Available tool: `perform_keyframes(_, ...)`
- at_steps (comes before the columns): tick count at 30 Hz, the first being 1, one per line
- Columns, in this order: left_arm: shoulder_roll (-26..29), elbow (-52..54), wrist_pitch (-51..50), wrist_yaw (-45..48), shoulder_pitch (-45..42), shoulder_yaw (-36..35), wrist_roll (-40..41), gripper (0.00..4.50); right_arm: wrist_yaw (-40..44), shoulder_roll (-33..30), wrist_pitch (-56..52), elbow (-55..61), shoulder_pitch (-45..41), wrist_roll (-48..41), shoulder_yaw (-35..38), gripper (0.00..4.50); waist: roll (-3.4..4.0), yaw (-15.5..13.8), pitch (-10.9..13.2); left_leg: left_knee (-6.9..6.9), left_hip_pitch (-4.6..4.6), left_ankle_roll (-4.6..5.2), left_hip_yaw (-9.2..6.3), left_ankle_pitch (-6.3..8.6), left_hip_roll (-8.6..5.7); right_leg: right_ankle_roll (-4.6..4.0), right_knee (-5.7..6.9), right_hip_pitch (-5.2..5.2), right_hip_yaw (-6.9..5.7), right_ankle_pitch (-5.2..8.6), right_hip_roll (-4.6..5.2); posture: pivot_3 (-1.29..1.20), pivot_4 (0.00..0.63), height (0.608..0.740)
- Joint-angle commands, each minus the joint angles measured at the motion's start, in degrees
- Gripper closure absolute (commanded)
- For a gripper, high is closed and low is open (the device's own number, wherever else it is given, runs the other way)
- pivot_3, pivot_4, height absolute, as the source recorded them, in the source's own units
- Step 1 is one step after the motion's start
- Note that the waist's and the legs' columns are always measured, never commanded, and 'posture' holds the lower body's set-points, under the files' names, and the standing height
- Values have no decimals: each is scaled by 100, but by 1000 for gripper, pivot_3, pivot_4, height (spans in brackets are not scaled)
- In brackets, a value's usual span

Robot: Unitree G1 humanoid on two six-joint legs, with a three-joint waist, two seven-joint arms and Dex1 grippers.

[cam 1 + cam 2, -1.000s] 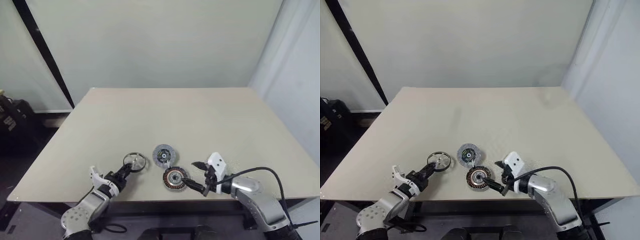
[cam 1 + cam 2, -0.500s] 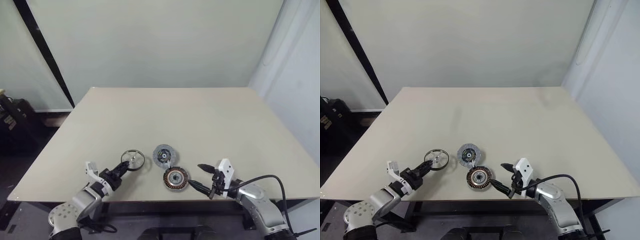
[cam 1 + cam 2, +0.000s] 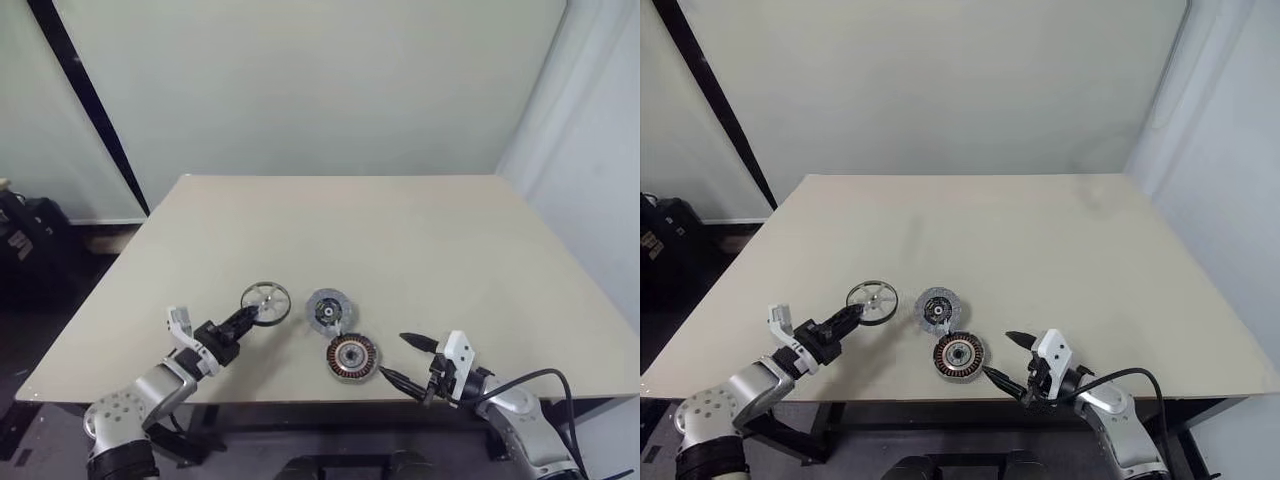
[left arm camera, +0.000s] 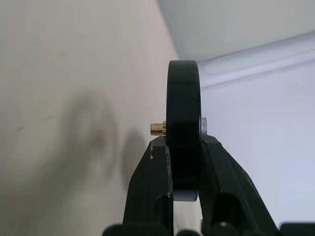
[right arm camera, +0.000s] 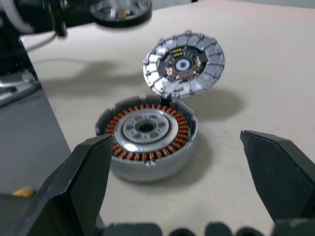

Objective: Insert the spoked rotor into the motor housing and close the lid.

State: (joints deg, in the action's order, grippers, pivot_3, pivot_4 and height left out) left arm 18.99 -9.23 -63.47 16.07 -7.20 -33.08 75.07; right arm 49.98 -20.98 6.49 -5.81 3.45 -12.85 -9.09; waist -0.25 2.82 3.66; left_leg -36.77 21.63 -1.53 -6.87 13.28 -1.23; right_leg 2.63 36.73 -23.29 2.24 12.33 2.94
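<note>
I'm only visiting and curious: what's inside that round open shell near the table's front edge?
Inside the motor housing sits a ring of copper-brown windings around a pale metal centre with a dark hole. Whatever lies under the windings is covered.

Even, soft room light, no glare. Faint shadows on the table (image 3: pixel 420 240). In the left wrist view the spoked rotor (image 4: pixel 183 130) casts a blurred shadow; background soft.

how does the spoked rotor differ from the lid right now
The spoked rotor is an open wheel with gaps between its spokes; the lid is a solid segmented disc. The rotor is pinched in the left hand above the table; the lid stands tilted open, hinged to the motor housing. Both are round.
</note>
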Motion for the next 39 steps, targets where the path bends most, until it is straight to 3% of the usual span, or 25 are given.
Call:
perform_keyframes(1,147,316,-186,18,-204,-65,412,4212,-73,0,341,-40,-31,135,34,0,0,1,0,0,0,0,1,0,0,0,0,1,1,0,0,0,0,740)
perform_keyframes(21,-396,572,-475,-758,-261,725,1491,4212,-292,25,408,-140,46,361,-72,0,0,0,-1,-2,-2,21,2,-13,-2,0,3,8,7,0,-1,0,0,740)
perform_keyframes(39,-826,151,-641,-917,-175,1583,1367,4212,-522,1,247,286,270,326,-12,0,1,-2,-2,-7,-2,21,4,-13,-4,0,4,10,10,0,-2,0,0,740)
